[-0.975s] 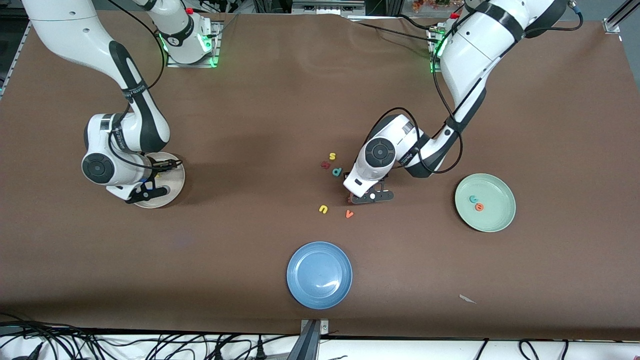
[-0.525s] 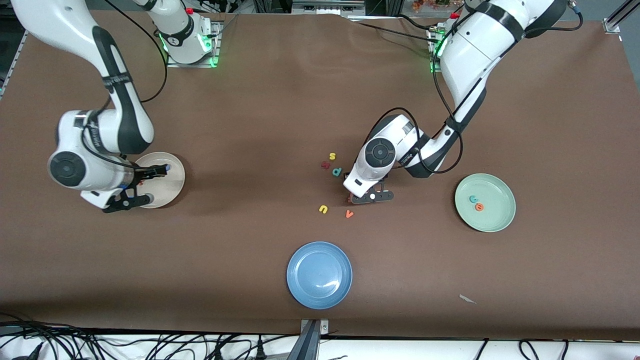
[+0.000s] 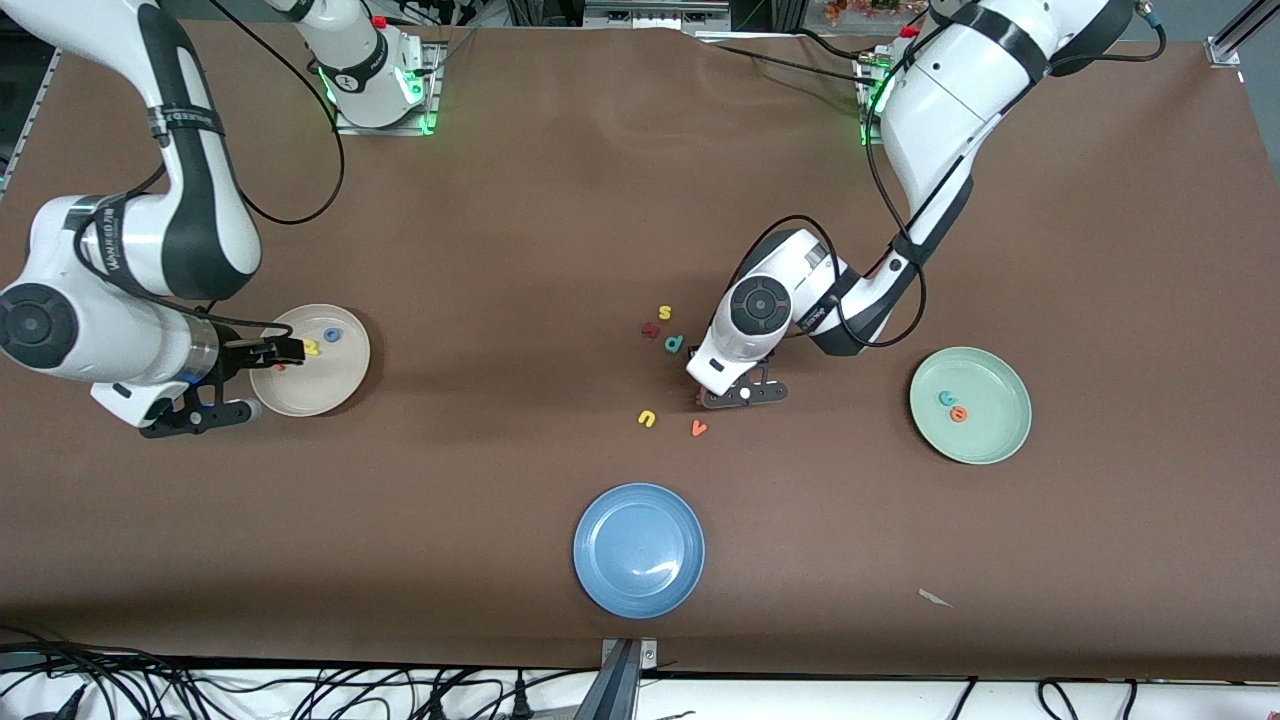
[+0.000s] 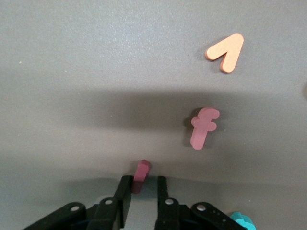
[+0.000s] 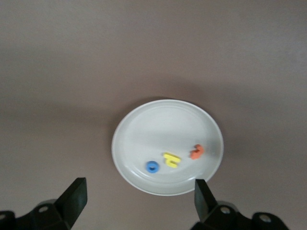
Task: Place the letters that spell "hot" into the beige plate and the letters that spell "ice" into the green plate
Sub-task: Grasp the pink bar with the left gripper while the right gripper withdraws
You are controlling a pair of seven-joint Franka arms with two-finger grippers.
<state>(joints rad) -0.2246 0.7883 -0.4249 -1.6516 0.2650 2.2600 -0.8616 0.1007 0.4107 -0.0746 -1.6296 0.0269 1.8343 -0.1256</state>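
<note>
The beige plate [image 3: 345, 375] holds the blue o [image 3: 331, 335], yellow h [image 3: 312, 347] and orange t [image 5: 196, 151]. My right gripper [image 5: 140, 196] hangs wide open and empty above that plate's rim, at the right arm's end [image 3: 275, 352]. The green plate [image 3: 990, 440] holds the teal c [image 3: 946, 397] and orange e [image 3: 959, 413]. My left gripper [image 4: 142, 189] is down at the table among the loose letters [image 3: 702, 397]. Its fingers stand narrowly apart around the maroon i [image 4: 141, 173]. One finger [image 4: 123, 191] touches the i; a small gap shows at the other.
Loose letters lie round the left gripper: a red-pink f [image 4: 204, 127], orange v [image 3: 699, 428], yellow u [image 3: 647, 418], teal p [image 3: 674, 344], yellow s [image 3: 664, 312]. A blue plate [image 3: 638, 550] stands nearer the camera. A paper scrap [image 3: 935, 598] lies near the front edge.
My right gripper opened fully, rose and drew back from the beige plate toward its end of the table, uncovering the letters. My left gripper's fingers narrowed around the i.
</note>
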